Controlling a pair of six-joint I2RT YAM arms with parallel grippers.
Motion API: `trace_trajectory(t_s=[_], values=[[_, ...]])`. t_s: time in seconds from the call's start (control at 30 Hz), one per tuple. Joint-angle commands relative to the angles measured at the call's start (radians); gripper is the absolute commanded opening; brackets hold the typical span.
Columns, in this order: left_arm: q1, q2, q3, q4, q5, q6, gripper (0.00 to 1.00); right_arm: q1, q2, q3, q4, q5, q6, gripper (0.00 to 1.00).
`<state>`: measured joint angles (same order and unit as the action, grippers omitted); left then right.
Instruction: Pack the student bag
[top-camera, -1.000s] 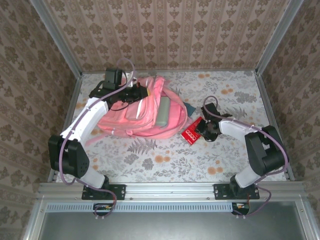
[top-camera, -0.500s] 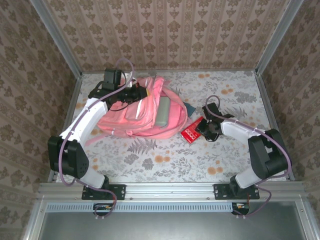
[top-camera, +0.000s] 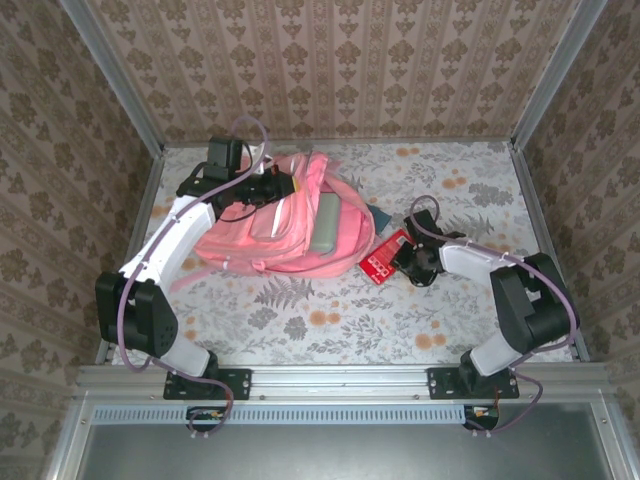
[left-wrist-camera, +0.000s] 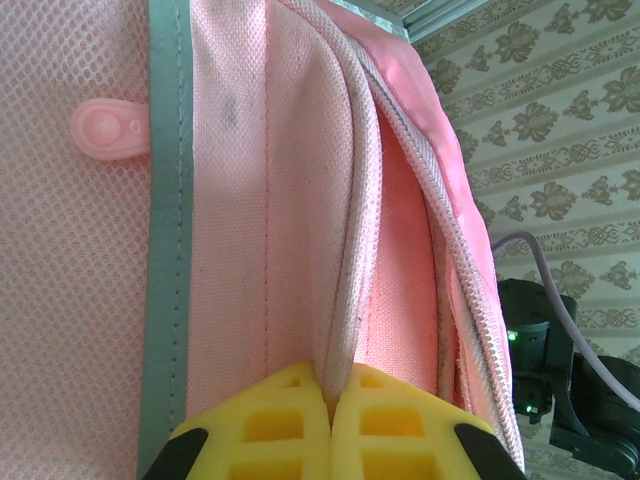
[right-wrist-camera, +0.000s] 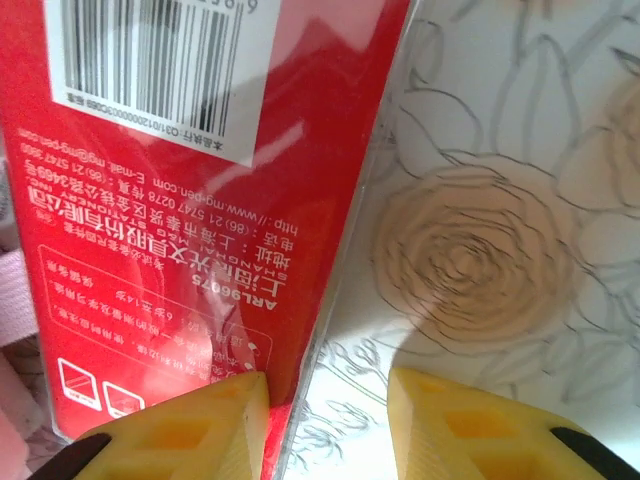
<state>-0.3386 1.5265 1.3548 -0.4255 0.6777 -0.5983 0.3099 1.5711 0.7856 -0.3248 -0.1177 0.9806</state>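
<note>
The student bag (top-camera: 290, 230), a big pink backpack, lies flat at the back left of the table. My left gripper (top-camera: 283, 186) is at its top edge, shut on a white-trimmed fold of pink fabric (left-wrist-camera: 345, 300) beside the open zipper; the left gripper (left-wrist-camera: 335, 400) has its yellow fingers pressed together on that fold. A flat red pack (top-camera: 385, 256) with a barcode lies just right of the bag. My right gripper (top-camera: 407, 256) is at its right end. In the right wrist view the right gripper (right-wrist-camera: 328, 400) is open, astride the edge of the red pack (right-wrist-camera: 200, 200), the left finger against it.
A grey panel (top-camera: 325, 225) runs along the bag's front. A dark blue flat item (top-camera: 379, 215) lies between the bag and the red pack. A round pink tab (left-wrist-camera: 108, 130) sits on the bag's mesh. Papered walls (top-camera: 145, 200) close in the floral table.
The red pack has shifted slightly up and toward the bag, turning a little, with the right gripper following. The left arm and the bag have stayed put.
</note>
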Motion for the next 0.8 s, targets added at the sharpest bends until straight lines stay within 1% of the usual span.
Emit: trace_trajectory(t_s=[0.0,0.13,0.23,0.27,0.4,0.53,0.77], values=[[0.009,-0.037,0.007,0.051,0.037,0.012,0.00,-0.003,0.058,0.026,0.033,-0.008,0.016,0.38],[0.011,-0.040,0.007,0.046,0.035,0.016,0.00,-0.004,0.095,0.052,0.043,-0.011,0.011,0.35],[0.013,-0.039,0.009,0.045,0.034,0.015,0.00,-0.003,0.109,0.064,0.062,-0.018,0.008,0.30],[0.013,-0.039,0.009,0.044,0.034,0.016,0.00,-0.004,0.111,0.069,0.064,-0.021,0.006,0.30],[0.015,-0.036,0.012,0.045,0.037,0.015,0.00,-0.004,0.127,0.087,0.069,-0.026,-0.009,0.32],[0.015,-0.033,0.017,0.045,0.038,0.015,0.00,-0.002,0.145,0.101,0.114,-0.063,-0.014,0.35],[0.015,-0.031,0.021,0.039,0.038,0.017,0.00,0.006,0.141,0.098,0.175,-0.117,-0.005,0.35]])
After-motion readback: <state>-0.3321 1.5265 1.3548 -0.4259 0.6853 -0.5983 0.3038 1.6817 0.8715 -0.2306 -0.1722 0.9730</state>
